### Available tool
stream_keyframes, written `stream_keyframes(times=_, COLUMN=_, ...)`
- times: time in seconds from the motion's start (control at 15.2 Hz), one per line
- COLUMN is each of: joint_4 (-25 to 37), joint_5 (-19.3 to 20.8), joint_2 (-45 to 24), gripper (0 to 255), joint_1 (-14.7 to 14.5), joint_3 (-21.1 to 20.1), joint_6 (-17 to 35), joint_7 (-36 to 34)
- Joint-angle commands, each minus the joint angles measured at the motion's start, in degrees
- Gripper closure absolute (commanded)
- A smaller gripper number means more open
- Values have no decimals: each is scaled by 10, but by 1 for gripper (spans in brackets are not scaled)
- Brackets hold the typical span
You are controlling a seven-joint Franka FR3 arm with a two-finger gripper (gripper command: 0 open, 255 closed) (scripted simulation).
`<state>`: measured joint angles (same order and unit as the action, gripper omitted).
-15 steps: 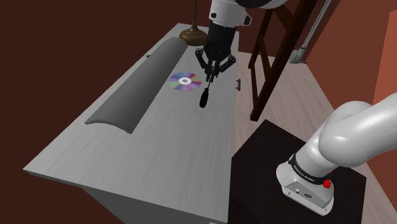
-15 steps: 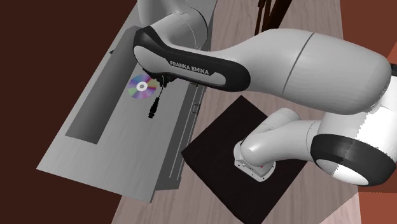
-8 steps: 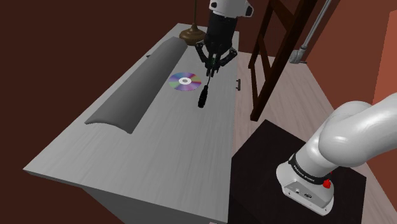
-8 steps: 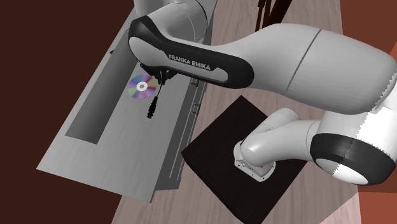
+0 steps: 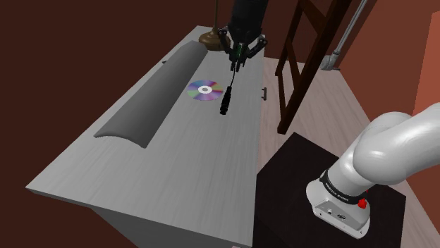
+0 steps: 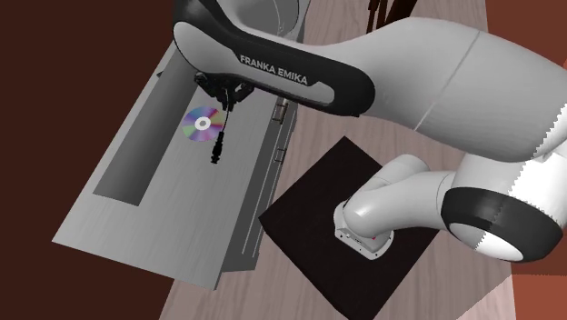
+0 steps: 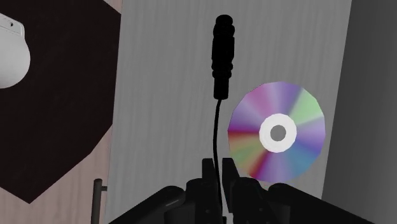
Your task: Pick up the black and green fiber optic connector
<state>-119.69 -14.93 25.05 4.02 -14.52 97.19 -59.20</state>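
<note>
So the all-black two-finger gripper (image 5: 236,62) is pinched tight on the thin lead of the black fiber optic connector (image 5: 225,107). It looks plain black from here, I can't make out any green. The chunky plug end sticks out sideways from the fingers, just beside the shiny rainbow disc (image 5: 205,90), on the disc's side nearer the desk's front edge. I honestly can't tell if the plug tip is clear of the grey desk top (image 5: 162,162) or resting on it.

My guess on handling: it's super light, with a stiff plug and a floppy lead, so it'll swing like a pendulum on any quick move. A lead that skinny could slide through the pads, and fiber probably hates sharp kinks. The thicker ribbed plug body looks like the safer place to grab.
</note>
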Motion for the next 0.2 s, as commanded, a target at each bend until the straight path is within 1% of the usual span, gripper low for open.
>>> stream_keyframes(times=0.0, joint_4=18, joint_5=2, joint_2=-3, gripper=255, joint_1=1, joint_3=1, joint_6=-15, joint_7=-3)
stream_keyframes(times=0.13, joint_4=19, joint_5=2, joint_2=-4, gripper=255, joint_1=1, joint_3=1, joint_6=-16, joint_7=-3)
